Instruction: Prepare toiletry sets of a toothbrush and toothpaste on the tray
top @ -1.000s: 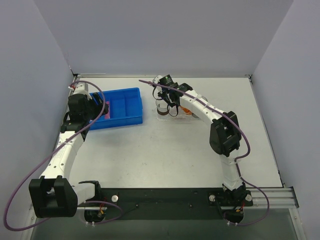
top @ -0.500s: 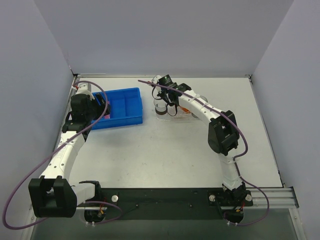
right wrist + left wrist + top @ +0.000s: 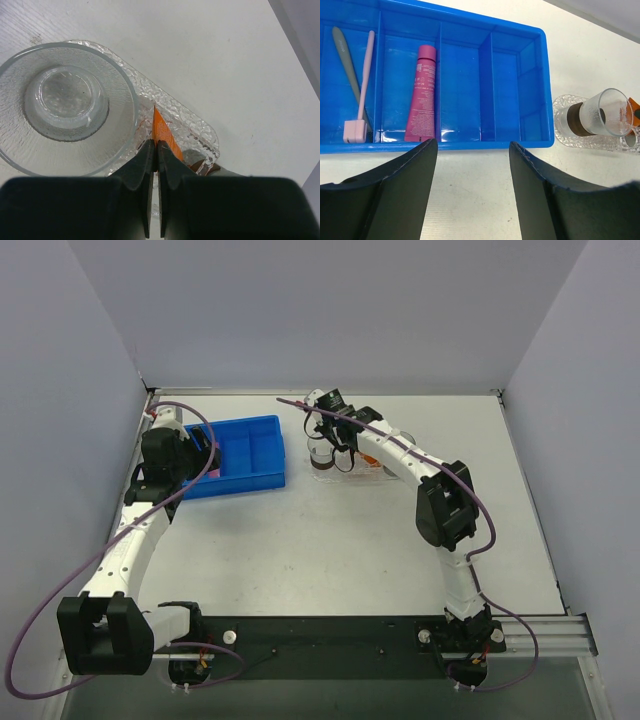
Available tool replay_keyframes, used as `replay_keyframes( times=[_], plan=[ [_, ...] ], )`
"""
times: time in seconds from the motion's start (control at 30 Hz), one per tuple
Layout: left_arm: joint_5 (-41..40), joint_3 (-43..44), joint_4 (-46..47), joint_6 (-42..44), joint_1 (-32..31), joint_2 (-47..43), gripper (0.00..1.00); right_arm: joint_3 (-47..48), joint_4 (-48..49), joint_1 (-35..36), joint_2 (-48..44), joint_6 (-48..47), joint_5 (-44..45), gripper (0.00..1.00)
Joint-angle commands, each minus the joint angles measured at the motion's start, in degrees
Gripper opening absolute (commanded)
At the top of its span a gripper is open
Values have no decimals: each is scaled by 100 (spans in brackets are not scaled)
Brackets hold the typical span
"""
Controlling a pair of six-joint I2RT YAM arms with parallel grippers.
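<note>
One grey toothbrush [image 3: 345,57] lies far left in the blue bin [image 3: 542,90], a pink toothpaste tube [image 3: 422,95] in the next compartment. Left gripper [image 3: 472,147] hangs at the bin's lower edge, jaws apart, empty. Further right, the tray [image 3: 195,125] holds a glass [image 3: 65,100] and an orange toothpaste tube [image 3: 162,127]; right gripper's [image 3: 156,145] jaws are pressed together over it, pinch unclear.

walls [image 3: 330,310]: plain pale grey | table [image 3: 300,550]: white, matte | light: even, soft
</note>
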Motion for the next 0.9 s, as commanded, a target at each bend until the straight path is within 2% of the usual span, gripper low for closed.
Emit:
replay_keyframes(
  times=[0.0, 0.87],
  plan=[
    [18, 224, 89, 0, -17, -177, 69, 109, 127, -26, -222, 302, 117, 0],
    [-26, 83, -218, 52, -131, -572, 69, -1192, 1348, -202, -1179, 1208, 478, 0]
  ],
)
